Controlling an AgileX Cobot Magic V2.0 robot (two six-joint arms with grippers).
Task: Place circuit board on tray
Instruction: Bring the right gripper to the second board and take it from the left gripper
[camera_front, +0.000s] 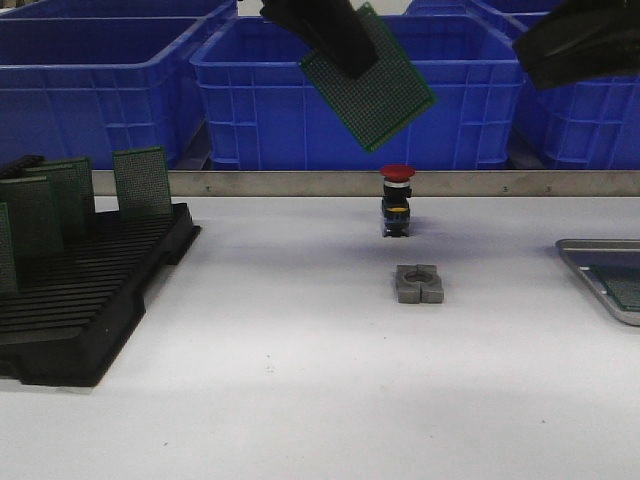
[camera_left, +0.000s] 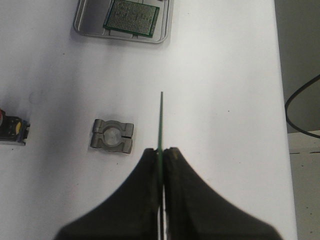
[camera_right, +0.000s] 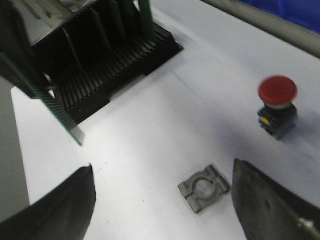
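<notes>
- Left claw (camera_left: 161, 152): clamping the circuit board (camera_front: 368, 80) by one edge, carrying it high above the desk (camera_front: 300, 380).
- Right claw (camera_right: 160, 195): hanging spread wide, holding nothing.
- Tray (camera_front: 585, 258): lying at the desk's right edge, already bearing one board.
- Step: transfer under way; next likely needing the left claw held still while the right claw comes over to take the board.

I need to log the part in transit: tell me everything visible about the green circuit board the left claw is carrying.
The green perforated circuit board is a thin, flat, roughly square panel covered in a fine grid of dots, with a darker edge. The black left claw is shut on one edge of it, holding it tilted, one corner lowest, in the air above the white table, in front of the blue plastic bins. In the left wrist view it shows edge-on as a thin green line. Only the claw touches it.
</notes>
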